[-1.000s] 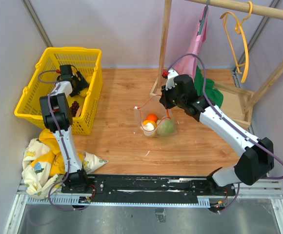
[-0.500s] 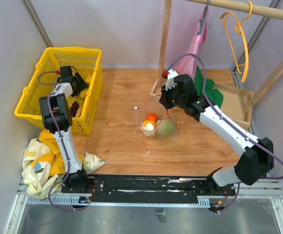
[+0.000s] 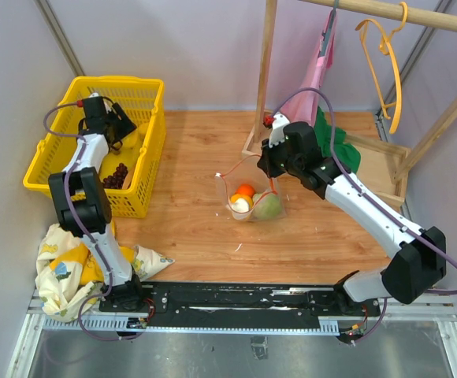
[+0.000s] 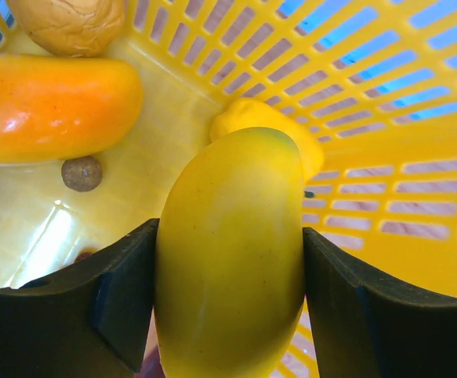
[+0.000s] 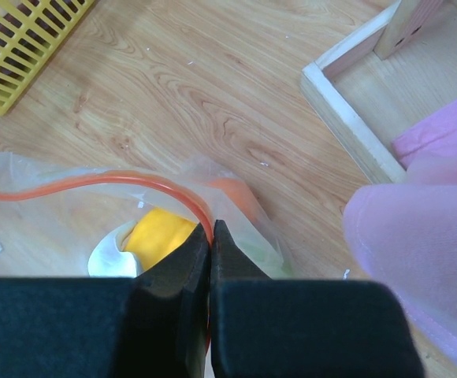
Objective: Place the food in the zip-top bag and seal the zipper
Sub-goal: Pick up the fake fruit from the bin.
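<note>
My left gripper (image 3: 120,127) is inside the yellow basket (image 3: 55,177), shut on a smooth yellow toy fruit (image 4: 228,252) that fills the gap between its fingers (image 4: 126,299). Under it lie an orange pepper (image 4: 51,106), a brown potato (image 4: 71,24) and another yellow piece (image 4: 269,124). The clear zip-top bag (image 3: 248,197) stands open mid-table, with orange, yellow and green food inside. My right gripper (image 3: 269,179) is shut on the bag's orange-red zipper (image 5: 134,183) at the rim (image 5: 211,236). Yellow food (image 5: 159,236) and an orange (image 5: 232,197) show inside.
Purple grapes (image 3: 117,175) lie in the basket. Printed yellow-white packets (image 3: 71,264) lie at the near left. A wooden rack (image 3: 265,71) with a base frame (image 5: 347,118), pink cloth (image 3: 320,63), green cloth (image 3: 340,151) and an orange hanger (image 3: 390,63) stands at the back right.
My left arm has swung back and to the left within the basket, its wrist rising. My right arm and the bag have stayed put.
</note>
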Controlling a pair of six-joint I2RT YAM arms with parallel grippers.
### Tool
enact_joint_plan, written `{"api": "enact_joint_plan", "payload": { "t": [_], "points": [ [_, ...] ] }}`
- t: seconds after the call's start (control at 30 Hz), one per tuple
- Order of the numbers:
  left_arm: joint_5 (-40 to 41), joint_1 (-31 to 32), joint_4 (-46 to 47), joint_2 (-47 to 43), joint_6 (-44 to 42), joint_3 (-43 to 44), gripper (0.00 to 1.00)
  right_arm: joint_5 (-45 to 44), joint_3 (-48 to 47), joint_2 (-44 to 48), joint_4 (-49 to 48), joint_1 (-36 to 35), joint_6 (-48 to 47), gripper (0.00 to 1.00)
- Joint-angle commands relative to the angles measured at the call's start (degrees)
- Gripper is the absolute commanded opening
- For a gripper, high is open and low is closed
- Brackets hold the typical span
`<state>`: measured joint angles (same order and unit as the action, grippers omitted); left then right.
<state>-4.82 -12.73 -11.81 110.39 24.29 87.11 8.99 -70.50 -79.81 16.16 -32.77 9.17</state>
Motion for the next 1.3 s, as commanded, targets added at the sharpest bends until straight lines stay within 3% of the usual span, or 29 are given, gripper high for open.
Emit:
{"api": "enact_joint_plan", "payload": {
  "t": [0.0,0.33,0.77,1.27],
  "points": [
    [-1.9,-0.2,0.9,-6.2,0.3,-2.9,0.3,2.0,0.5,1.6,-1.0,0.9,0.3,0.01],
    [-10.2,1.8,3.8,-22.5,-0.6,-10.1,0.3,4.6,-0.9,1.2,0.5,0.9,0.4,0.01],
    [-16.1,10.8,10.0,-43.7,-3.7,-22.6,0.28,6.9,-1.5,1.9,1.3,0.9,0.5,0.01],
    [-19.5,35.6,22.3,-52.8,-14.3,-31.3,0.24,7.9,-2.1,1.8,2.2,0.8,0.4,0.01]
  ]
}}
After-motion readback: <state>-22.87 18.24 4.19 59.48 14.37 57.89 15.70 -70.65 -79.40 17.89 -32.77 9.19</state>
